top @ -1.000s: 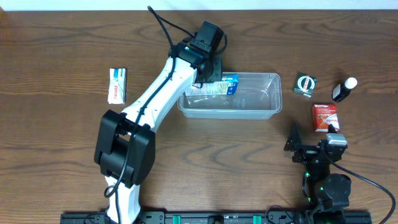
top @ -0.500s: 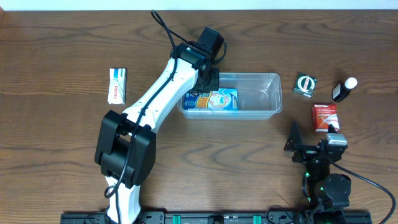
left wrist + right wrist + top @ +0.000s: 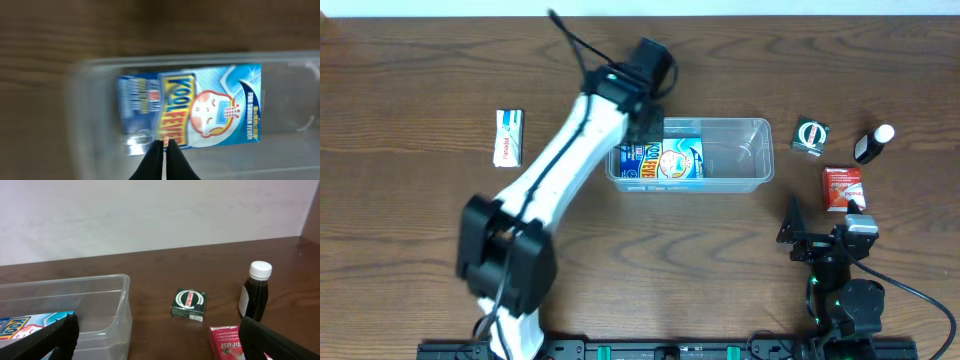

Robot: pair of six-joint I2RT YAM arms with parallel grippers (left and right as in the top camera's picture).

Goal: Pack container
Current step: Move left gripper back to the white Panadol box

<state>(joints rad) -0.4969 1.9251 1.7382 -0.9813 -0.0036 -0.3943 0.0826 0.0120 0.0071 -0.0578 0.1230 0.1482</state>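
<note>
The container (image 3: 740, 160) sits a little right of centre in the overhead view, its long sides running left to right on the brown table (image 3: 410, 230). A blue packet (image 3: 665, 160) lies flat in its left half, printed face up, and its right half holds nothing that shows.

The left arm (image 3: 555, 165) reaches from the lower left of the frame up to the container's upper left corner, blurred along its length. In the left wrist view the left gripper (image 3: 163, 150) hangs over the packet, fingers pressed together with nothing between them. The tips look clear of the packet, though the blur makes that hard to judge.

The right arm (image 3: 840, 290) is at the lower right of the overhead frame, well apart from the container. In the right wrist view the right gripper (image 3: 157, 345) has its fingers (image 3: 55, 340) spread wide and empty.

To the right of the container are a small green box (image 3: 810, 134), an upright dark bottle (image 3: 870, 146) with a white cap, and a red box (image 3: 842, 188) below them. A white box (image 3: 508, 138) lies alone at the far left
</note>
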